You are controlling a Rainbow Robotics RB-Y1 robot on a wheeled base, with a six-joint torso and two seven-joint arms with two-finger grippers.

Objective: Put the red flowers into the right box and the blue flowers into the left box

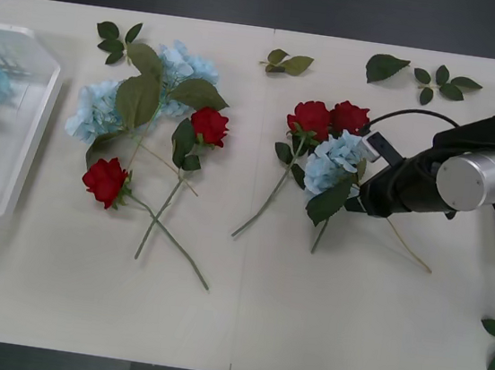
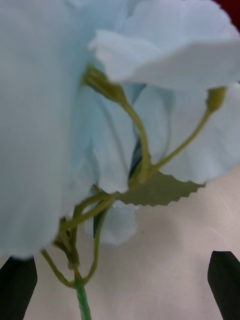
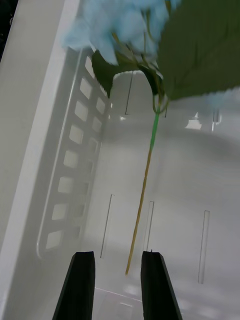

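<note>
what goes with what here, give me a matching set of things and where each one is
1. right gripper
2. left gripper
3. left box
4. two red roses

a. over the tray floor, near a blue flower's stem
b. at the table's left edge
c. at the middle blue flower
d. just behind that middle blue flower

Pairs: 1-c, 2-a, 3-b, 4-d

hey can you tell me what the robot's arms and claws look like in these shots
The right arm has a silver-grey cylindrical joint, black housing toward the wrist and a black cable looping behind it. A small white block sits near its right claw. Both claws have flat, dark, blade-like fingers: the left claw shows two tapered ones.
</note>
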